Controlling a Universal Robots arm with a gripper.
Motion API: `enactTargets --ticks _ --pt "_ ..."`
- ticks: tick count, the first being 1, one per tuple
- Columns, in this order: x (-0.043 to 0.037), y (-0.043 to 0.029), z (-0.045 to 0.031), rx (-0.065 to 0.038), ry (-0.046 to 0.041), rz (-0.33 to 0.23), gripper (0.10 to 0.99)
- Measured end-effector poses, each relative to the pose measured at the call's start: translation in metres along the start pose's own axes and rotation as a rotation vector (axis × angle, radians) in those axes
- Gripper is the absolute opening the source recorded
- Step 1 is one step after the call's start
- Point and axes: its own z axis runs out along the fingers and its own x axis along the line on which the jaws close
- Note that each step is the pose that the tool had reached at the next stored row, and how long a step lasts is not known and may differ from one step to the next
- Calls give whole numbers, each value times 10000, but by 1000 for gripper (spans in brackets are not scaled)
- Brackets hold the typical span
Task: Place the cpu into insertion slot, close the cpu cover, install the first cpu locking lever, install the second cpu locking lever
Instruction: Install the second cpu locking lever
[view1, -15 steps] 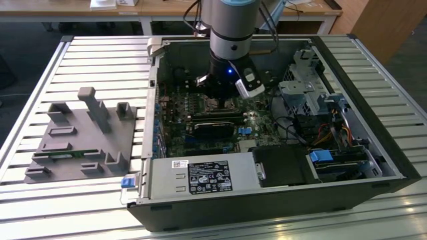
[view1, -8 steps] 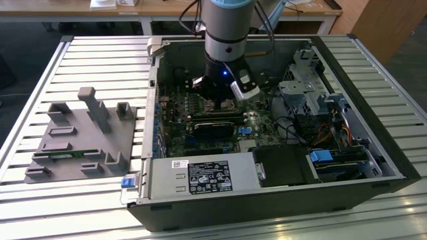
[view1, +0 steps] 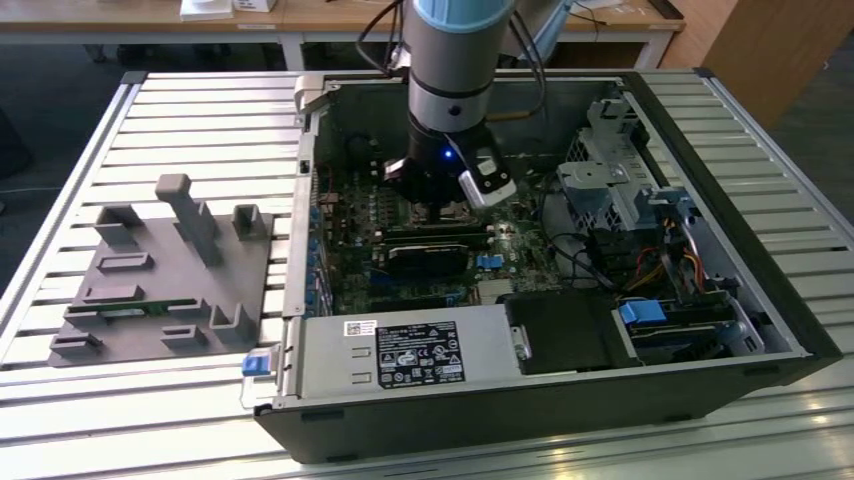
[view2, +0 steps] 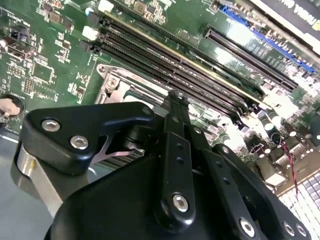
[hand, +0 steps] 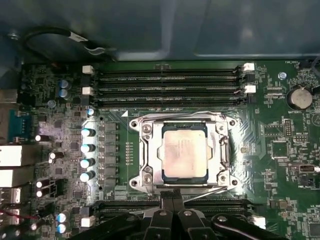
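Observation:
In the first wrist view the cpu (hand: 184, 155) lies flat in the insertion slot, its silver-grey top showing through the window of the cpu cover (hand: 150, 152). The cover is down over it. One thin wire lever (hand: 175, 111) runs along the socket's side by the upper memory slots. A second lever (hand: 220, 191) slants along the opposite side. My gripper (hand: 173, 196) is at that second lever's edge of the socket, fingers together. In the second wrist view the gripper (view2: 175, 100) is low over the socket's metal rim (view2: 116, 85). In the exterior view the gripper (view1: 441, 208) is down inside the case.
Long memory slots (hand: 165, 80) flank the socket on two sides. A row of capacitors (hand: 87, 150) stands beside it, and a coin battery (hand: 299, 97) is off to one side. The open case (view1: 787, 330) holds a power supply (view1: 400, 355) and drive cage (view1: 607, 190). A grey fixture (view1: 160, 280) lies on the exterior view's left.

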Motion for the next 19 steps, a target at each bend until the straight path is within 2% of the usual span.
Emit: enactTargets --ticks 3,5,9,15,19 --pt "20 -40 -5 -207 8 -1 106" --pt "27 -65 -5 -290 10 -1 106" --pt "50 -103 1 -358 18 -38 106" --pt "64 -128 33 -373 57 -320 106" --pt "67 -177 38 -485 57 -320 106"
